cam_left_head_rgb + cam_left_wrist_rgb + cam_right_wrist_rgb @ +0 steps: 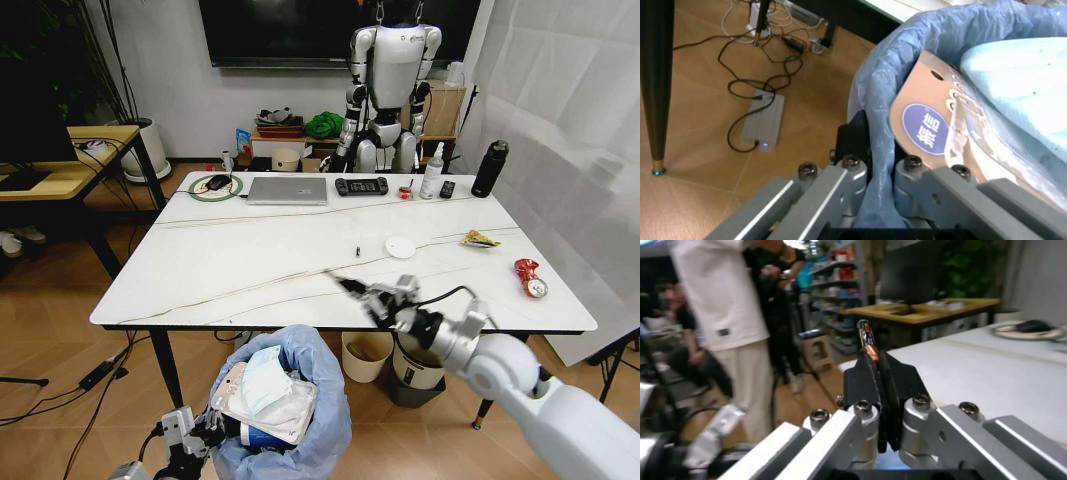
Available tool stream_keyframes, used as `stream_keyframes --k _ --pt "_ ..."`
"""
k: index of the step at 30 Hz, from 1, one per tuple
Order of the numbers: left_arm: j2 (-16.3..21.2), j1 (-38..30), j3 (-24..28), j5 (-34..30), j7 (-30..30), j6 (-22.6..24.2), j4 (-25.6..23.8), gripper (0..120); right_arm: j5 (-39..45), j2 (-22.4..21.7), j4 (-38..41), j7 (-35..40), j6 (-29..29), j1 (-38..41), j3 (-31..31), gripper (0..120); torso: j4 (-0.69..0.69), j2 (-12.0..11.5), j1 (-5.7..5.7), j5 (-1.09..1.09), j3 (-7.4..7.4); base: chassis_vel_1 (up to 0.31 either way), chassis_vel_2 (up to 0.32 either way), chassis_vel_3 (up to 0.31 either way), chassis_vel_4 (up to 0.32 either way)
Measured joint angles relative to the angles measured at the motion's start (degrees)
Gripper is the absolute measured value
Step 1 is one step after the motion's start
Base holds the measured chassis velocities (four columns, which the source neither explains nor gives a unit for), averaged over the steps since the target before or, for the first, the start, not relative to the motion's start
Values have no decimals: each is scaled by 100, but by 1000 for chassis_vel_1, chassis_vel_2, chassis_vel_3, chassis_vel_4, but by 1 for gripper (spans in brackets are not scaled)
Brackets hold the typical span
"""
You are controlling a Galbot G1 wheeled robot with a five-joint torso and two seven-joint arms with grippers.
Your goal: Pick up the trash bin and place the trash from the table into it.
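The left gripper (870, 165) clamped the rim of the bin (320, 400), held below the table's (250, 270) near edge and stuffed with a carton (270, 410) and face mask. The right gripper (352, 286) hovered over that near edge, pinching a small battery (867, 342). A lid (400, 246), a yellow wrapper (480, 238) and a red can (530, 278) lay toward the table's right edge, open marble around them
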Motion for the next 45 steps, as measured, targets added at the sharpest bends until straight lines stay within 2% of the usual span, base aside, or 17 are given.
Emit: stream_keyframes --k 5,9,13,15,19,22,25,28,29,32,35,45 --pt "-20 20 31 30 0 1 -19 0 -418 -15 -59 -93 155 26 -761 0 -2 0 0 -2 0 0 0 0 0" --pt "-27 39 32 39 1 5 -55 0 -631 82 -232 -106 211 6 -883 0 -2 0 -1 1 0 0 0 0 0" --pt "-36 60 31 57 7 8 -91 0 -719 99 -306 -108 211 -49 -815 16 -1 -1 -1 1 0 0 0 0 0" --pt "-38 58 27 58 7 8 -92 0 -721 77 -294 -108 211 -62 -789 18 -2 -1 -1 0 0 0 0 0 0" --pt "-43 37 -17 59 7 10 -84 0 -676 24 -115 -49 221 -185 -379 38 -3 -1 -1 -1 0 0 0 0 0" --pt "-47 32 -16 59 7 10 -70 0 -658 141 -126 126 202 -179 -197 45 -3 -1 -1 -1 0 0 0 0 0" --pt "-68 27 13 74 10 10 -61 0 -701 553 -462 1120 -209 97 211 59 -1 -1 -1 0 0 0 0 0 0" --pt "-77 33 19 95 11 10 -58 0 -723 814 -884 1769 -588 372 407 70 -1 -1 -1 1 0 0 0 0 0" --pt "-77 33 19 95 11 10 -58 0 -723 814 -884 1769 -588 372 407 70 -1 -1 -1 1 0 0 0 0 0" --pt "-99 54 18 110 13 6 -65 0 -743 1108 -1477 2431 -1044 760 628 85 -2 -1 0 0 1 0 0 0 0" --pt "-109 85 2 145 17 -5 -74 0 -761 1268 -1928 2671 -1270 1062 717 96 -2 -1 0 0 1 0 0 0 0" --pt "-122 193 -168 218 9 -10 -105 0 -790 1796 -2919 2737 -1530 1758 500 100 -2 -1 0 -1 1 0 0 0 0"
